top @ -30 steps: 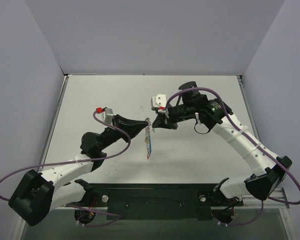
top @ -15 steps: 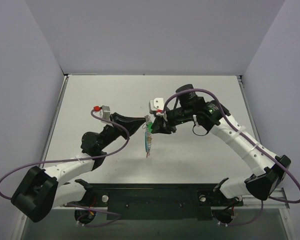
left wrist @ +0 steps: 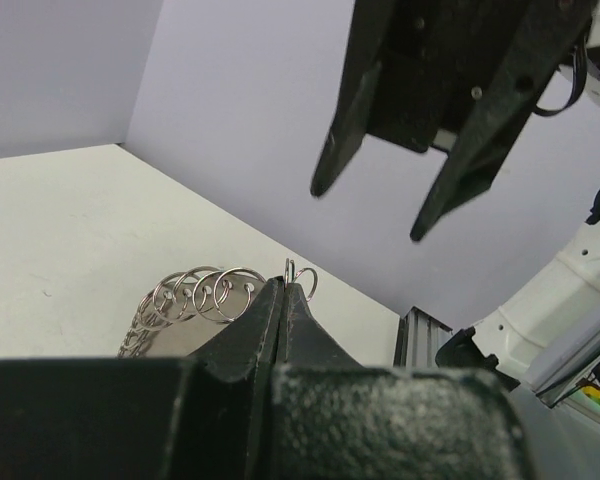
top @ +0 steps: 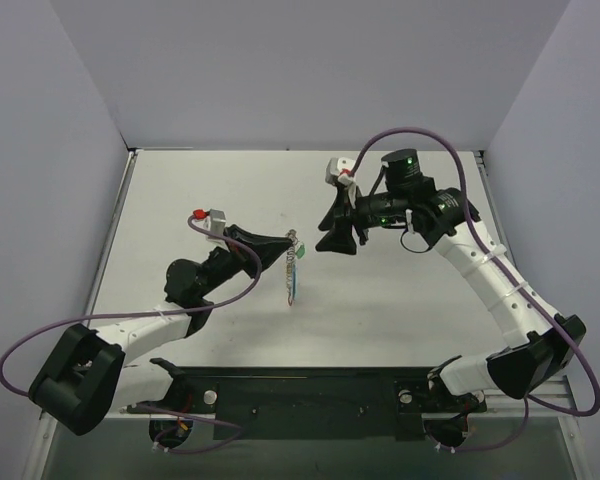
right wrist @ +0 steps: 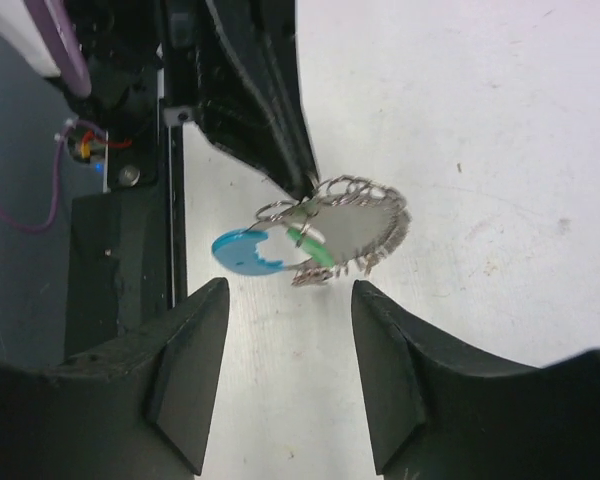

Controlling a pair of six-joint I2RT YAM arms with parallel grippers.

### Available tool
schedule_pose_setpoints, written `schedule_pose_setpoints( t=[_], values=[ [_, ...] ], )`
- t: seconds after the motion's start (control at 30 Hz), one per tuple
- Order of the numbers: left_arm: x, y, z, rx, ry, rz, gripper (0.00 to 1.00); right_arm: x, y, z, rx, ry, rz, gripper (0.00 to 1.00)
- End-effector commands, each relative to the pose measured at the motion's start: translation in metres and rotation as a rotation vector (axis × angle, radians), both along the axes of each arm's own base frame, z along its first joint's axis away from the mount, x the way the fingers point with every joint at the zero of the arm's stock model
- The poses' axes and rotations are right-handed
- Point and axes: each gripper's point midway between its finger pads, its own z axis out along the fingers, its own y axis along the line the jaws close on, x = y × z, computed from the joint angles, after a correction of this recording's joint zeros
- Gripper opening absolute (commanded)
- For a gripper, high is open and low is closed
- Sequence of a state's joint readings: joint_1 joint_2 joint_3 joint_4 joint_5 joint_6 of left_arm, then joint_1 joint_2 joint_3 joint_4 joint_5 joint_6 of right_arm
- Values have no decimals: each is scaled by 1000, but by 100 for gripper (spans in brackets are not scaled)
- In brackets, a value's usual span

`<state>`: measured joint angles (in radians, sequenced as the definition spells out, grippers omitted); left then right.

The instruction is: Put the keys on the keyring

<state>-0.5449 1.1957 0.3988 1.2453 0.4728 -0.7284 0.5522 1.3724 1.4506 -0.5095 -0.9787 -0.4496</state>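
Note:
My left gripper [top: 291, 240] is shut on the top of the keyring [top: 293, 272], a loop of silvery coiled wire that hangs above the table. In the right wrist view the keyring [right wrist: 365, 222] dangles from the left fingertips [right wrist: 298, 178], with a green key [right wrist: 312, 247] and a light-blue tag [right wrist: 242, 252] hanging at its lower side. In the left wrist view several wire rings [left wrist: 202, 293] show beside the closed left gripper [left wrist: 283, 288]. My right gripper [top: 334, 243] stands open to the right of the keyring, apart from it and holding nothing. The right gripper [right wrist: 289, 290] frames the ring from a distance.
The white table [top: 400, 300] is walled at the back and both sides. A black base rail [top: 300, 400] runs along the near edge, and purple cables loop off both arms. The right gripper [left wrist: 370, 208] hangs to the right of the left gripper's tip.
The right gripper has opened, let go at the keyring and drawn back up and to the right. The green key now hangs at the keyring. The left gripper has kept its hold.

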Motion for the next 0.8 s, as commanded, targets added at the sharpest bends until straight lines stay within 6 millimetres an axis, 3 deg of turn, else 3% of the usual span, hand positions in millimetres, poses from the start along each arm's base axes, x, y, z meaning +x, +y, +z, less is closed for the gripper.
schedule_pose_setpoints(
  t=[0.0, 0.17, 0.4, 0.77],
  values=[
    [-31, 8, 53, -112, -269, -60, 0, 4, 11, 47, 125, 140, -50, 49],
    [-35, 7, 59, -144, -266, -79, 0, 2, 17, 52, 114, 158, -43, 49],
    [-38, 5, 64, -179, -259, -72, 0, -4, 23, 24, 11, 271, -38, 45],
    [-34, 11, 73, -242, -249, -42, 0, -6, 24, 9, -21, 333, -48, 38]
  ],
)
